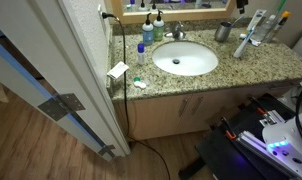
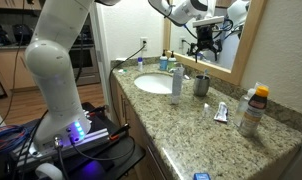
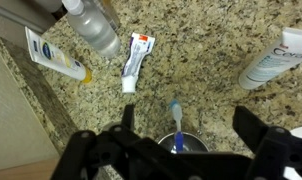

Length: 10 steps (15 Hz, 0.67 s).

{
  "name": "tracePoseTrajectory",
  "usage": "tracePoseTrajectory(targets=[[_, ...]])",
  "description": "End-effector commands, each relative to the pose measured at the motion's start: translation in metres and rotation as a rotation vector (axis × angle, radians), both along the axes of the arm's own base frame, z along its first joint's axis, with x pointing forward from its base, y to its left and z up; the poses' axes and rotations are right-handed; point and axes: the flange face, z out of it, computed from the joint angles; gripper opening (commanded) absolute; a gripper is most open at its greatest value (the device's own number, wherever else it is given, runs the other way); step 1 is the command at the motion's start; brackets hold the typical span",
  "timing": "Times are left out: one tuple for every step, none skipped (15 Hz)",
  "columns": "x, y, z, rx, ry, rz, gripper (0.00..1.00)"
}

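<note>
Your pincer (image 3: 185, 118) hangs wide open above the silver metal cup (image 3: 191, 142) holding a blue-headed toothbrush (image 3: 174, 106) on the speckled granite countertop (image 3: 206, 60). Nothing is gripped yet, so no handling looks done.

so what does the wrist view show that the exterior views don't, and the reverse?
Wrist only: a top-down look into the cup, framed between the fingers of the open gripper, and a yellow-capped white tube. Exterior only: the whole sink, mirror, the arm. Both: granite countertop, the cup, toothpaste tube.
</note>
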Motion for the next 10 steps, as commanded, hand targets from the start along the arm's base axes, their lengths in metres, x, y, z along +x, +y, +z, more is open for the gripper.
tracePoseTrajectory(targets=[[0.001, -0.001, 0.0, -0.003, 0.005, -0.002, 1.0], [0.001, -0.001, 0.001, -0.004, 0.005, -0.003, 1.0], [0.003, 0.001, -0.013, -0.019, 0.033, 0.019, 1.0], [0.003, 0.002, -0.025, -0.021, 0.059, 0.023, 1.0], [0.004, 0.002, -0.034, -0.002, 0.069, 0.016, 1.0], [0.005, 0.002, -0.042, 0.02, 0.08, 0.016, 1.0], [0.006, 0.0, -0.05, 0.03, 0.085, 0.003, 1.0], [0.007, -0.002, -0.057, 0.047, 0.088, -0.003, 1.0], [0.008, -0.006, -0.062, 0.063, 0.091, -0.015, 1.0], [0.008, -0.009, -0.067, 0.076, 0.087, -0.036, 1.0]])
